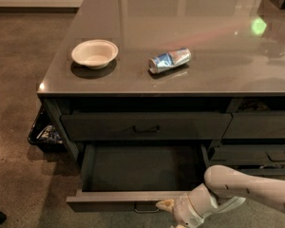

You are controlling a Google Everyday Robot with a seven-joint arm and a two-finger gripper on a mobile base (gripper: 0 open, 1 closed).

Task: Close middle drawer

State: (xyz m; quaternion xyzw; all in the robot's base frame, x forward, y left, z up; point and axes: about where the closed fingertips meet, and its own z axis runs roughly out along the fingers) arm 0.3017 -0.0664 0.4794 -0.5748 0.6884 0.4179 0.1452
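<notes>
The middle drawer [142, 167] is pulled far out of the dark counter, its dark interior empty. Its front panel [114, 204] shows along the bottom, with a small pull handle [146, 209] at the centre. The closed uppermost wide drawer [145, 126] sits above it. My gripper [165, 205] is at the end of the white arm [237, 191] coming in from the lower right, right at the drawer's front edge next to the handle. Only a pale tip of it shows.
On the grey countertop [180, 37] stand a white bowl [94, 53] and a crushed blue-silver can [169, 60] lying on its side. Narrower drawers [256, 151] are to the right. A dark bin [43, 133] with clutter sits on the floor at the counter's left.
</notes>
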